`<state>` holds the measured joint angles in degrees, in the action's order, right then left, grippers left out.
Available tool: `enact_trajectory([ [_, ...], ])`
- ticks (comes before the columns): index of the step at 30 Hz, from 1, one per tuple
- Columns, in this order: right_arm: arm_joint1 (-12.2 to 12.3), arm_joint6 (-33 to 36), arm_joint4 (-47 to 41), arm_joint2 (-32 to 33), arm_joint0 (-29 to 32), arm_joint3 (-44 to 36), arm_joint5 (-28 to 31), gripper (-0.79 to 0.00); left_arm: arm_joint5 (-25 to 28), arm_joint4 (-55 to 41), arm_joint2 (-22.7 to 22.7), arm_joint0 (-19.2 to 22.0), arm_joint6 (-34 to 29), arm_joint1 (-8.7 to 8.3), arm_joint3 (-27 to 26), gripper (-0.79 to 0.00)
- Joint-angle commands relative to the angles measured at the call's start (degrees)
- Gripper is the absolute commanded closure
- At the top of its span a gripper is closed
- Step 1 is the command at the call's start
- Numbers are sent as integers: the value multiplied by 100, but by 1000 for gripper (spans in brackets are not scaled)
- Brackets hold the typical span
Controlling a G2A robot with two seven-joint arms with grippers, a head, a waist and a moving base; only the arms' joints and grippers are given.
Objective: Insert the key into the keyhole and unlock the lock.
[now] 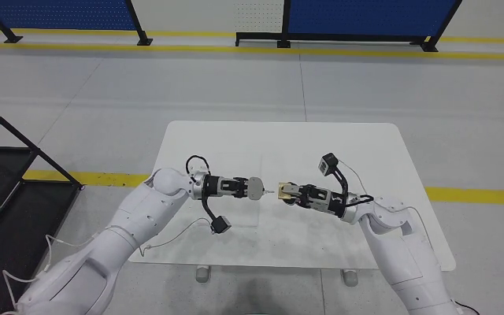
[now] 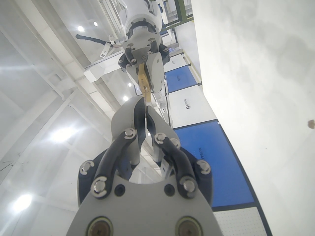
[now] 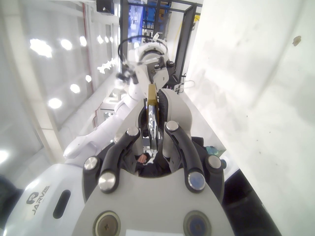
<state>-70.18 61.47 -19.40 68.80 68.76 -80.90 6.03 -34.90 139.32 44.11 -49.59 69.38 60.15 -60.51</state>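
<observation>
your right jaws are closed on the lock, gripping its silver shackle so that the brass body sticks out past the fingertips, pointing at the other arm. your left jaws face the lock head-on and are pinched tight on the key, which you see edge-on as a thin strip between the two dark pads. the key's free end is just short of the near face of the lock, where the keyhole is. the blade does not sit in it yet. in the top view the lock is held level, with the key just beside it on the left arm's side and both arms in one line through it. the tabletop lies below the lock, apart from it, and neither lock nor key rests on it. a small brown speck sits on the tabletop, well apart from the lock.
</observation>
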Motion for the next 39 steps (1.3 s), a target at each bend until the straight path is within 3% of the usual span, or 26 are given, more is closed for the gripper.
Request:
enact_trajectory([
  [1, 5, -55, 18, -9, 2, -1, 4, 0, -4, -20, 1, 4, -5, 3, 8, 0],
  [39, 27, -126, 44, -56, -3, -23, 70, 0, 62, -124, -143, 116, 62, 128, 192, 0],
])
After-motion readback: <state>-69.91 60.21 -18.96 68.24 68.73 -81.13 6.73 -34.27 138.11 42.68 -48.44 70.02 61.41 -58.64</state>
